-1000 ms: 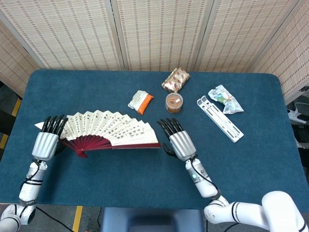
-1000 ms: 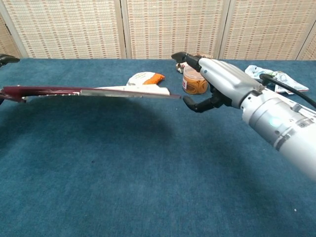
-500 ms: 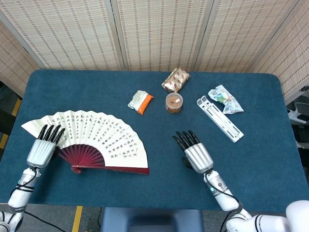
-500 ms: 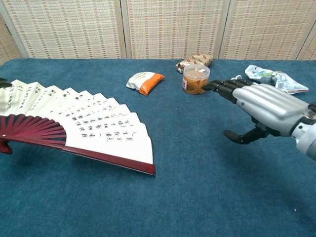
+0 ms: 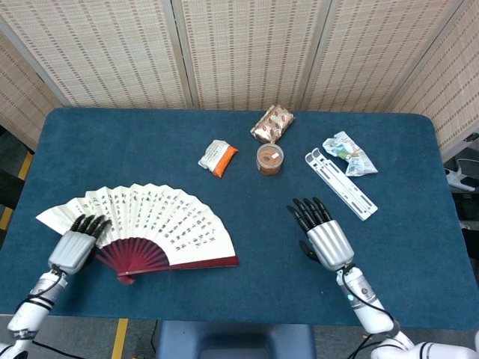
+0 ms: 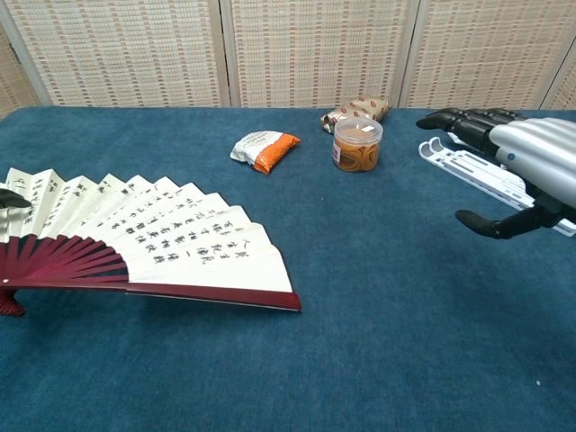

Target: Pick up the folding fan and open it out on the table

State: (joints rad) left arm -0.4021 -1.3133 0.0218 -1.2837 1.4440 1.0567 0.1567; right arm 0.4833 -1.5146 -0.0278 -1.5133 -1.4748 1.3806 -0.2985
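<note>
At lower left, the left robot hand [image 5: 73,245] has a ribbed silver-grey back and black fingers, on a slim white wrist with thin dark cable. At lower right, the right robot hand [image 5: 323,233] matches: silver shell, black fingers [image 6: 459,121], white forearm

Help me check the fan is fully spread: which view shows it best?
The head view: the whole folding fan shows from above, left hand on it. The chest view foreshortens it and crops its left edge.

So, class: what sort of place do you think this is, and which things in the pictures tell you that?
Probably a robot test room, not a home. A table with a blue felt-like cover stands before woven folding screens, and odd props lie on it: an opened fan, snack packets and a small jar.
</note>
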